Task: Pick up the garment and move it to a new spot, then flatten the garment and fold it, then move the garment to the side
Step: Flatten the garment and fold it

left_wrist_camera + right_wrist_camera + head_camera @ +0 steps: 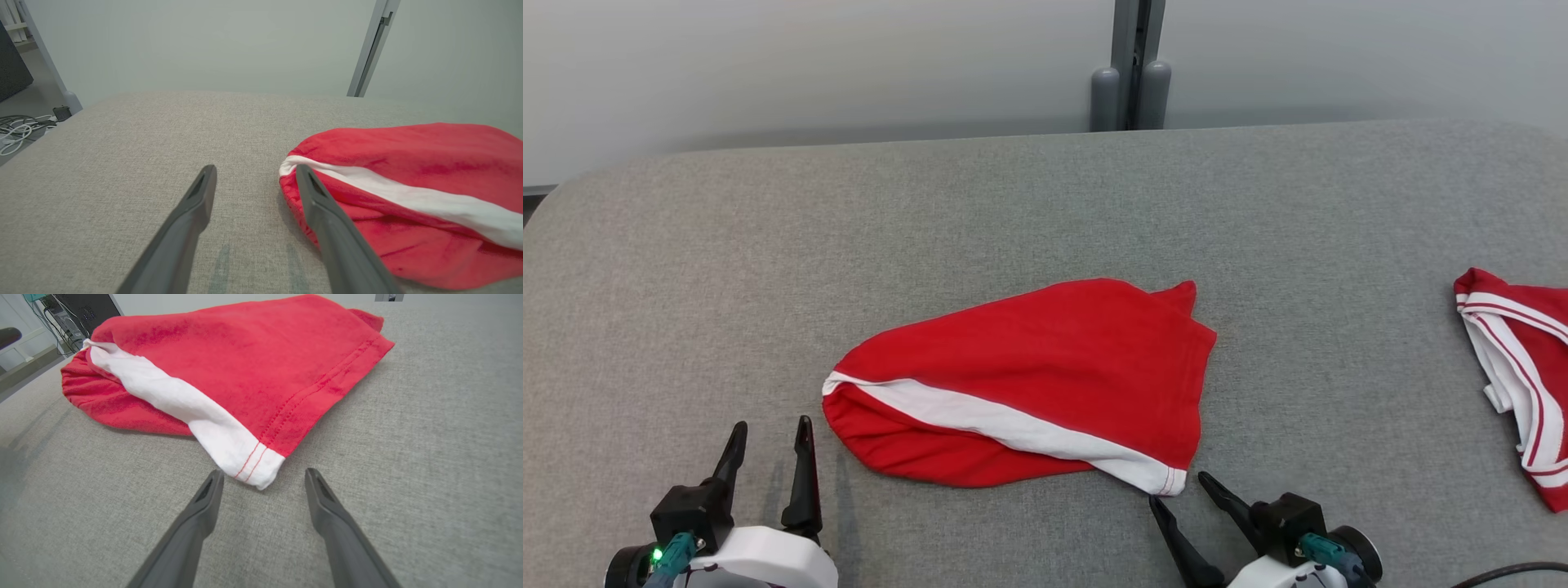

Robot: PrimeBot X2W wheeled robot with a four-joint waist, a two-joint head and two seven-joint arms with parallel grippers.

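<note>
**Both claws wide and empty, red garment between them**

The left claw (772,425) hovers above the grey desk (1013,204) with its two dark fingers spread wide and nothing between them. Just right of its right finger, close but not gripped, sits the rounded, bunched end of the red garment (1045,367). From here the claw looks parked beside the cloth, not reaching into it.

The garment lies doubled over between the two claws, with a white band (1013,425) running slantwise from the end near the left claw down toward the right claw. The top layer is fairly smooth and the lower edge is puffy, so I'd judge the fold rough rather than finished.

The right claw (1180,488) is also spread wide and holds nothing. The white hemmed corner (253,469) lies just ahead of its fingertips, roughly centred on the gap. That seems the reason for its angle: a short push forward would put the corner between the fingers.

Well to the right of that claw, a second red garment with white striped trim (1519,376) lies apart at the desk's edge.
</note>
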